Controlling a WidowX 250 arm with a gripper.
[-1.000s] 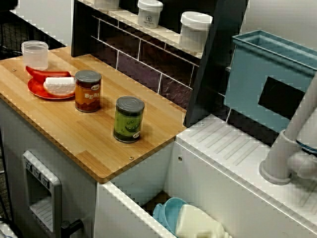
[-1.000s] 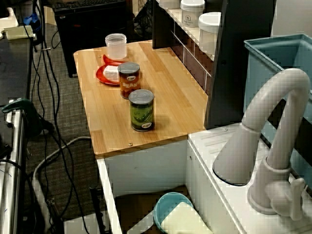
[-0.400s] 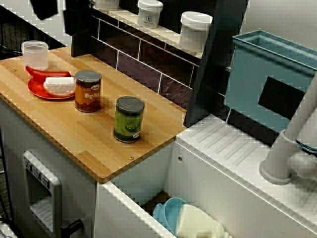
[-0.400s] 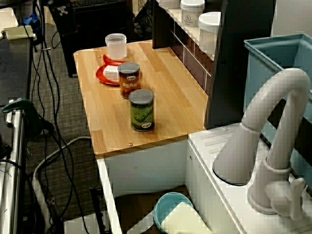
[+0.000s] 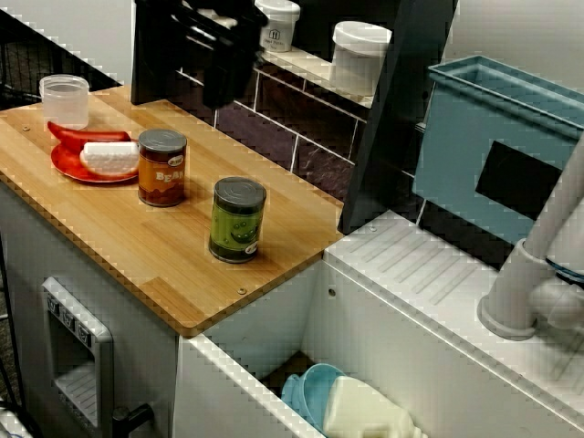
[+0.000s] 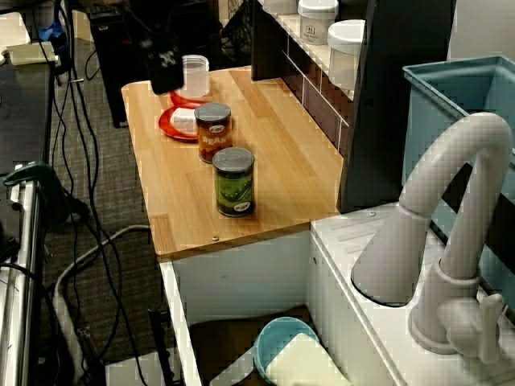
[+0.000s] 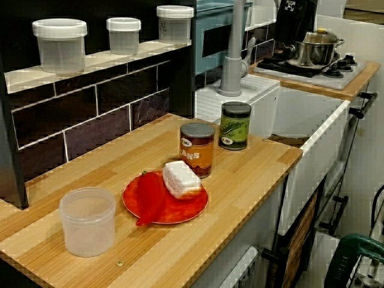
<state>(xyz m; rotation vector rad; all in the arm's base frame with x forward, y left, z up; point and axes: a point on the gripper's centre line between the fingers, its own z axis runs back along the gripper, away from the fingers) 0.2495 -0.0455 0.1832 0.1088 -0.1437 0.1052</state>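
wooden counter (image 5: 119,246), hand (image 6: 166,79) near clear cup (image 6: 195,79)

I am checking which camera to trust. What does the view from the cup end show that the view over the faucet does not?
Only the view from the cup end shows the stove with a steel pot. Only the view over the faucet shows the dark, blurred claw next to the clear cup, and a blue bowl in the sink. Both show the green can, the orange can and the red plate on the wooden counter.
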